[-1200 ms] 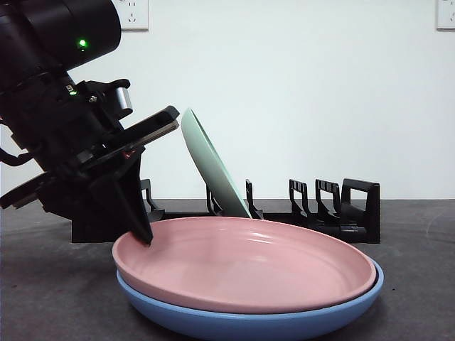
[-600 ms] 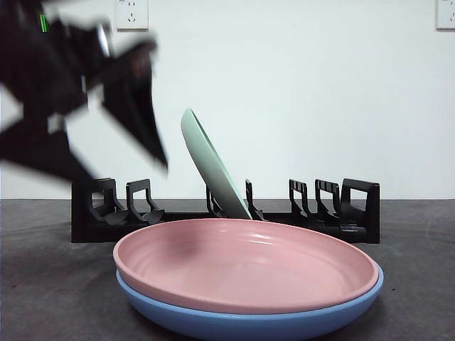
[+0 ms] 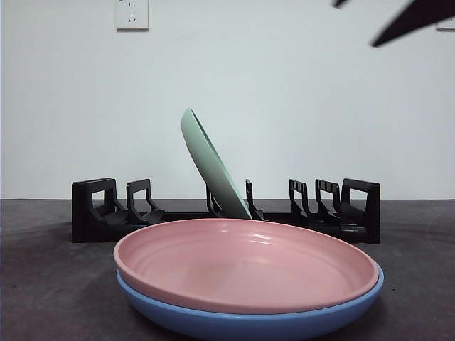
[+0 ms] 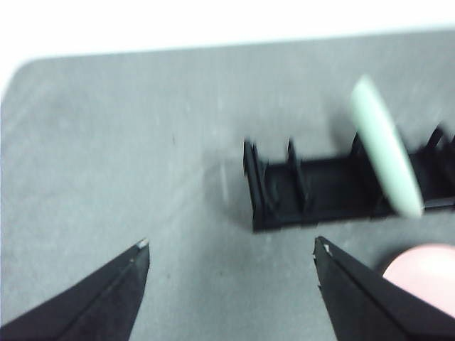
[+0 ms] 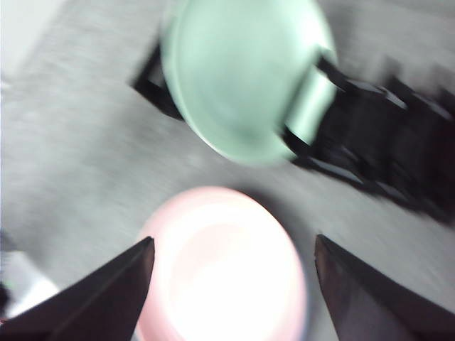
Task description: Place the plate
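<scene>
Front view, lower centre: pink plate [image 3: 245,263] sits nested on a blue plate [image 3: 249,323], both flat on the dark grey table [image 3: 50,284]. Only the blue one's rim shows under the pink.

Behind them, mid-frame: black dish rack [image 3: 227,213] runs across the table with upright dividers. A green plate [image 3: 210,163] stands in a slot near the rack's middle, tilted, top edge leaning toward the left of the frame. It is apart from the pink plate, further back.

White wall [image 3: 284,99] behind, socket [image 3: 131,13] at the upper left edge.

Upper right corner of the front view: blurred black tip of an arm [image 3: 412,18], well above everything. Can't tell from this view alone which arm it is.

Left gripper [image 4: 231,249]: jaws spread wide, nothing between them, over bare table. Rack end [image 4: 284,188] and green plate [image 4: 387,145] show at the right of that frame, a sliver of the pink plate [image 4: 423,273] at lower right. Frame is soft.

Right gripper [image 5: 234,245]: jaws spread wide, empty, hanging above the pink plate [image 5: 227,266], which sits between the jaw tips in frame but not touching them. Green plate [image 5: 242,78] in the rack [image 5: 384,149] at the top of that frame. Heavy motion blur here.

Neither gripper touches any plate.
</scene>
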